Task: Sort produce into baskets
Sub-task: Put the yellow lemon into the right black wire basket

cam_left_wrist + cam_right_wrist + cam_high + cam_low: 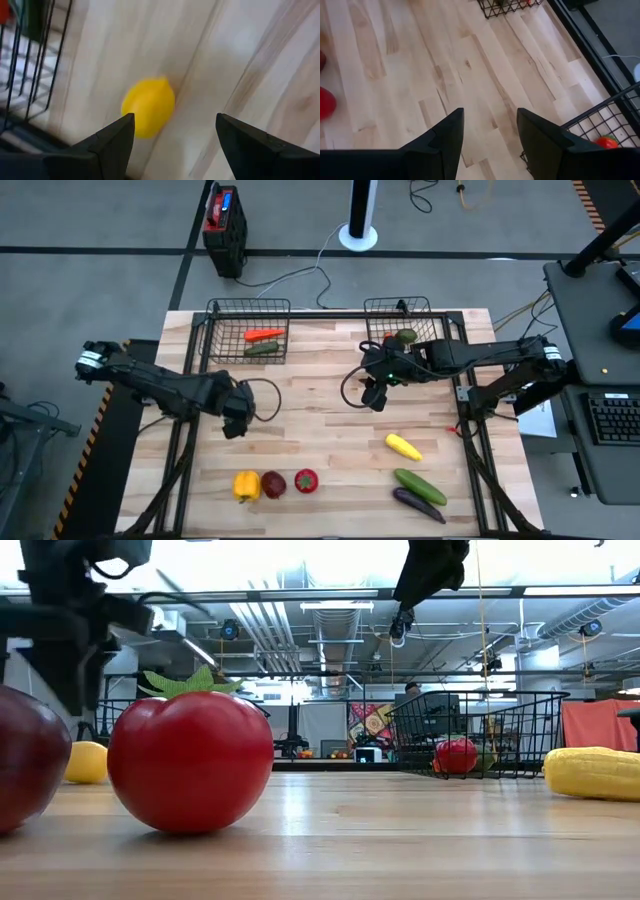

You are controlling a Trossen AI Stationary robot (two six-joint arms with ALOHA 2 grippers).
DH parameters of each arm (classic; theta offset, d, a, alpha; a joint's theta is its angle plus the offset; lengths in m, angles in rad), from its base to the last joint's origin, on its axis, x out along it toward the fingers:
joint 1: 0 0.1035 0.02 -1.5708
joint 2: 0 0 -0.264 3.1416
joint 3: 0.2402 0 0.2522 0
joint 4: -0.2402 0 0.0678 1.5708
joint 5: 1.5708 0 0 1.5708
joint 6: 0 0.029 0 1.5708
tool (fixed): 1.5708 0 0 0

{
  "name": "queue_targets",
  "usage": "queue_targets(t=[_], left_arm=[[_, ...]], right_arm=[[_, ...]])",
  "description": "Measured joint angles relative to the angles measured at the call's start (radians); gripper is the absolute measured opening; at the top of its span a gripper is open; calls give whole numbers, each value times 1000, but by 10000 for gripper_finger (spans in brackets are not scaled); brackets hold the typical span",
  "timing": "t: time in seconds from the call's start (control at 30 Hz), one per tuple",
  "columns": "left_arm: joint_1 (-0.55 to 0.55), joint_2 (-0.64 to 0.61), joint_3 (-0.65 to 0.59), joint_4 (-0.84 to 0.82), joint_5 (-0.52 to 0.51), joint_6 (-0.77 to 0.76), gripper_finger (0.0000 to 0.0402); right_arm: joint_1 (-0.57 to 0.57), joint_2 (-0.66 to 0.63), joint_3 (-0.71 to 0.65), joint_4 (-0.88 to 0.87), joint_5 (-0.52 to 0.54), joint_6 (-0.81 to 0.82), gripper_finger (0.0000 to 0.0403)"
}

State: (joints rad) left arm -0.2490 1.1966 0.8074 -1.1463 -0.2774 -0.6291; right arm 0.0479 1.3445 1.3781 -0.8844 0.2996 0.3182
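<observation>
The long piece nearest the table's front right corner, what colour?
Dark purple, an eggplant; the high view shows it best.

Bench [320, 440]: light wood planks, dark frame; red-and-black box [224, 218] on grey floor beyond the far edge; white round-based post [359, 225] nearby, white cable [300, 275] trailing from it; keyboard [612, 418] on a desk at right; ceiling pipes [330, 615] in low view.

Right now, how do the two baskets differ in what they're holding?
The left basket holds an orange carrot and a green cucumber, lying side by side. The right basket holds a red piece and a greenish piece, partly hidden under the right arm. Both are black wire baskets at the table's far edge.
</observation>
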Motion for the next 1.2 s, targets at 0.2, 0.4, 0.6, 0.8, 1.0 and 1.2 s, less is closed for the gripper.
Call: queue_targets(t=[0.2, 0.4, 0.6, 0.8, 1.0, 1.2], left_arm=[[42, -33, -9, 39, -2, 198, 261], [42, -18, -40, 37, -1, 327, 261], [43, 32, -63, 36, -1, 351, 261], [55, 70, -64, 36, 0, 347, 261], [84, 93, -54, 26, 19, 196, 261], [75, 88, 52, -25, 39, -235, 261]], right_arm=[[0, 0, 0, 0, -3, -23, 176], [0, 0, 0, 0, -11, -30, 176], [0, 0, 0, 0, -11, -41, 176], [0, 0, 0, 1, -11, -41, 176], [0, 0, 0, 1, -11, -40, 176], [0, 0, 0, 1, -11, -46, 176]])
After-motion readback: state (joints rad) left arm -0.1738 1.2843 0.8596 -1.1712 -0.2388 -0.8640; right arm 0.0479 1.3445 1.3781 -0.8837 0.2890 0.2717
